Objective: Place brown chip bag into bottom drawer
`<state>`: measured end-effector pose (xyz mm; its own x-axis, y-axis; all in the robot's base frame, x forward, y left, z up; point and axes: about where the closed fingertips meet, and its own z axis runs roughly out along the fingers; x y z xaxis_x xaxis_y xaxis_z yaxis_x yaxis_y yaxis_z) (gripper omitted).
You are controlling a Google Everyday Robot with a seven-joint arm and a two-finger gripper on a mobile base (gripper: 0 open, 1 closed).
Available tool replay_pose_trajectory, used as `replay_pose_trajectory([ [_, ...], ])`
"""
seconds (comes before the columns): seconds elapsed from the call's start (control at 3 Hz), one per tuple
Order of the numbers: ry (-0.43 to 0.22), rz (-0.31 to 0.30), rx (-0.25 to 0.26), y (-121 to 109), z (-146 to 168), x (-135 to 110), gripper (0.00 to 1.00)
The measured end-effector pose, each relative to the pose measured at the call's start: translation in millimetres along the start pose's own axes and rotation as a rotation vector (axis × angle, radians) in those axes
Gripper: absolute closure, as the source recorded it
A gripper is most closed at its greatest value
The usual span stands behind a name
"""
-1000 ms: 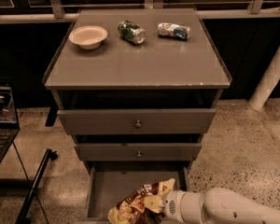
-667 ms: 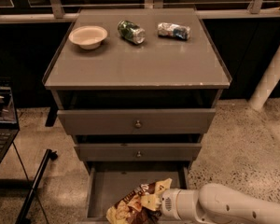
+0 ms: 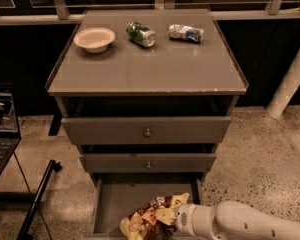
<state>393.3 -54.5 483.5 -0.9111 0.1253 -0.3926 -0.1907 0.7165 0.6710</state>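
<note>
The brown chip bag is a crinkly foil bag, dark brown with pale tan ends, at the bottom of the camera view. It hangs over the front part of the open bottom drawer, a wide grey box with a flat plain floor. My gripper comes in from the lower right on a white arm and sits right against the bag's right end. The gripper's tan finger shows in front of the bag. I cannot tell whether the bag touches the drawer floor.
The two upper drawers with round knobs stick out slightly. On the cabinet top stand a white bowl, a green can on its side and a crushed silver-blue can. A laptop sits at left; a white post stands at right.
The arm and the bag have shifted slightly down over the open bottom drawer. Nothing on the cabinet top has moved.
</note>
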Motion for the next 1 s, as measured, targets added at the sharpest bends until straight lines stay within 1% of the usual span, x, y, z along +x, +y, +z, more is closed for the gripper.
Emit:
replay_pose_trajectory([
  [0.33, -0.05, 0.055, 0.019, -45, 11, -4, 1.0],
  [0.67, -0.102, 0.15, 0.018, -99, 28, -6, 1.0],
  [1.0, -0.133, 0.212, 0.002, -140, 46, -8, 1.0],
])
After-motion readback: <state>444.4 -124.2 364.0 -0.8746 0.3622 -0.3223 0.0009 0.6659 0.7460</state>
